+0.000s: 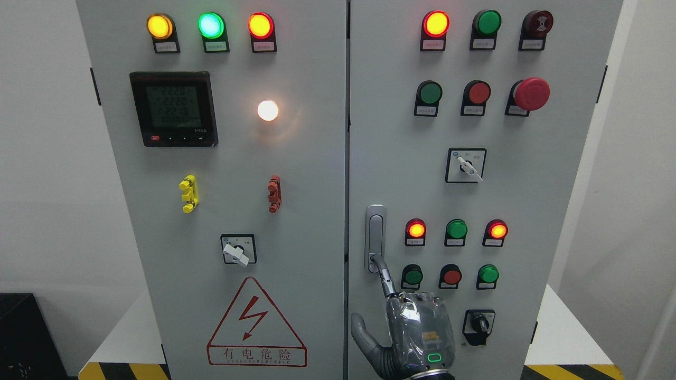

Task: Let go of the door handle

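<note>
The silver door handle [375, 237] stands upright at the left edge of the right cabinet door [554, 174], lying flush in its plate. My right hand [417, 330] comes up from the bottom edge with its back towards me. Its index finger [385, 277] is stretched up and its tip touches the handle's lower end. The other fingers are curled into the palm and the thumb [364, 338] sticks out to the left. Nothing is grasped. The left arm is out of view.
The left cabinet door [306, 174] carries a meter [174, 108], lamps, a rotary switch [238, 250] and a warning triangle [256, 324]. Push buttons, a red mushroom button [531, 94] and rotary switches fill the right door. Yellow-black floor tape runs along the bottom corners.
</note>
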Robot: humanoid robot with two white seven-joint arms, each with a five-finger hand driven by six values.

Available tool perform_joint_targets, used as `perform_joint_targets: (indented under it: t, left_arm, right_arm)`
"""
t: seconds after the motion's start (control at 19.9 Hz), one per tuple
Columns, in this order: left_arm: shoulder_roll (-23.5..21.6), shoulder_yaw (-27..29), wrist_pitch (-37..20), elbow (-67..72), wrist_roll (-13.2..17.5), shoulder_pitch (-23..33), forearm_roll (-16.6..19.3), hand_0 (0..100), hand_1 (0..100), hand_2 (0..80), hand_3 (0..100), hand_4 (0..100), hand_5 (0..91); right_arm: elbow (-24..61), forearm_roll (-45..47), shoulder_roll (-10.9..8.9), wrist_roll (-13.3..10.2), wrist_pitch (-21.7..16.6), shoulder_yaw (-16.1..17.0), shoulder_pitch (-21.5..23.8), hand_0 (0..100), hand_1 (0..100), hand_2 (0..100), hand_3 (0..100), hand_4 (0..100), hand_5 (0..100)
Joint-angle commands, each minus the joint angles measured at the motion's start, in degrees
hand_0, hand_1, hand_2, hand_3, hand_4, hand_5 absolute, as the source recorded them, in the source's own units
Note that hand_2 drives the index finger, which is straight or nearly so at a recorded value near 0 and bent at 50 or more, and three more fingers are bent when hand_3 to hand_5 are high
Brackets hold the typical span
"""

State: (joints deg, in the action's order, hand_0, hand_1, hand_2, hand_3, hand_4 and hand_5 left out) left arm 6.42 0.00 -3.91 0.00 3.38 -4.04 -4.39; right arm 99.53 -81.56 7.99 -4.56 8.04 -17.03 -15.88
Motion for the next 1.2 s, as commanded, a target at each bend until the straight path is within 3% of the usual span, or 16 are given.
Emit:
perform_joint_targets:
  t: [0.0,1.15]
  left_arm:
    - [0.00,-1.14,-0.05,-0.97,-0.04,0.00,0.00,0,0,2.4,8,1,0.0]
    - [0.00,-1.14,-0.05,-0.97,-0.04,0.00,0.00,0,0,2.3,8,1,0.0]
  right_arm:
    - [-0.65,-0.01,0.01,0.17,0.14,0.07,0.06,39,29,1,100,99,99]
    - [-1.00,-0.01,0.01,1.40,0.14,0.07,0.94,39,29,2,100,98,99]
